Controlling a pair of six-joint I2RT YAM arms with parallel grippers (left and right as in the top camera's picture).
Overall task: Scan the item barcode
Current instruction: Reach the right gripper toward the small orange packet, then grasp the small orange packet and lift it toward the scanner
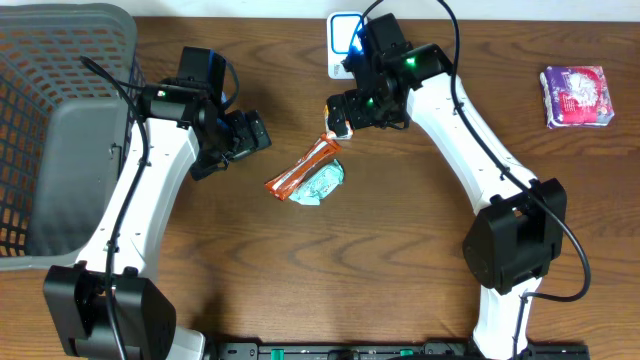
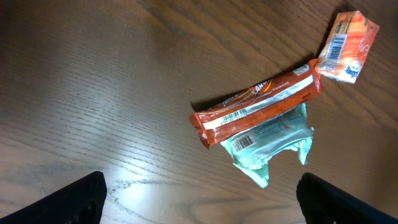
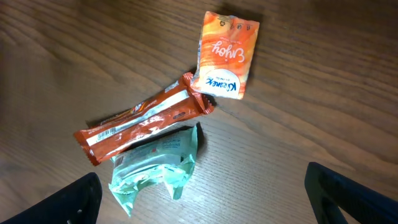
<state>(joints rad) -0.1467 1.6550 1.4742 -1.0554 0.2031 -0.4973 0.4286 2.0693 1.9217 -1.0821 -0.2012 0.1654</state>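
Dark wood-grain table (image 1: 400, 260), three items bunched mid-table: the orange-brown snack bar (image 2: 255, 102) lies across the teal pouch (image 2: 267, 146), barcodes up, the orange tissue pack (image 3: 224, 53) just off its far end. Left gripper (image 1: 248, 135) hangs beside the pile, right gripper (image 1: 345, 118) over the tissue pack, both jaws wide apart, holding nothing. A grey plastic basket (image 1: 60, 50) fills the left edge, a purple packet (image 1: 577, 96) sits far right, with open wood toward the near edge.
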